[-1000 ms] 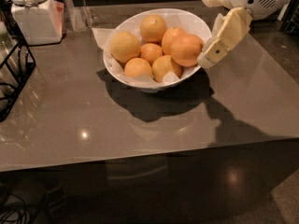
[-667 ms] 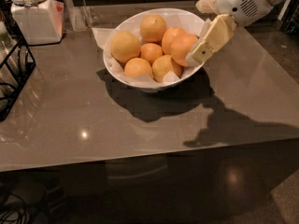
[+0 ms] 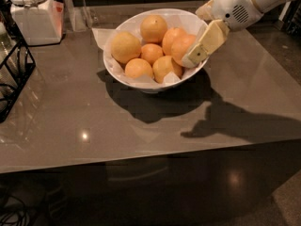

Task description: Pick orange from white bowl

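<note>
- Gripper [image 3: 195,37] in at bowl's [image 3: 123,77] right rim, fingers spread, near finger [image 3: 207,42] against orange's [image 3: 179,47] right side.
- Orange on right of pile, smaller fruit [image 3: 166,67] crowding left and front.
- Jar [image 3: 33,14] and wire rack [image 3: 15,74] far left, well apart.
- Open table [image 3: 141,140] in front and right.

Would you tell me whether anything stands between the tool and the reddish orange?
Nothing visible does: the cream tool sits right beside the large reddish-orange fruit, over the right rim of the wide white paper-lined bowl.
</note>
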Robot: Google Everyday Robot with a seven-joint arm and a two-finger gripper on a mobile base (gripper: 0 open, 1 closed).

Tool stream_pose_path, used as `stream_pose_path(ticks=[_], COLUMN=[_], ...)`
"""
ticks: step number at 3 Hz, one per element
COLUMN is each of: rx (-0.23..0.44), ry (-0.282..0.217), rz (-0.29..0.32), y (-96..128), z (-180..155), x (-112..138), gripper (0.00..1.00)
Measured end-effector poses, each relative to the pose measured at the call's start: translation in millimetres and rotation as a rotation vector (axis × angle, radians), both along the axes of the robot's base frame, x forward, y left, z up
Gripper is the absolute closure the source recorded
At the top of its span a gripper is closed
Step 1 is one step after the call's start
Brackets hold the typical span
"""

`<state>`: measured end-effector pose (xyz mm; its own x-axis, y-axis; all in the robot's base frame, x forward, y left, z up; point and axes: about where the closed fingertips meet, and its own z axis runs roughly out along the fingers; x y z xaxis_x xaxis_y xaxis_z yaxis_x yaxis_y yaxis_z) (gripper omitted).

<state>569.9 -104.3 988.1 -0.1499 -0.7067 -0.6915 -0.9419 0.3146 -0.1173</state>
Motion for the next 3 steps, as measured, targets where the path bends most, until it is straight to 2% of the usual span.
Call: stream_pose_path(ticks=[1,2,3], rx=[0.053,0.058,0.058], ry=[0.016,0.006,0.006], rz=[-0.08,-0.087,-0.087], y=[-7.3,-6.5,-6.5], z=[-12.9,-11.7,-11.7], x=[10.1,13.3,13.3], gripper=[0.0,0.05,0.23])
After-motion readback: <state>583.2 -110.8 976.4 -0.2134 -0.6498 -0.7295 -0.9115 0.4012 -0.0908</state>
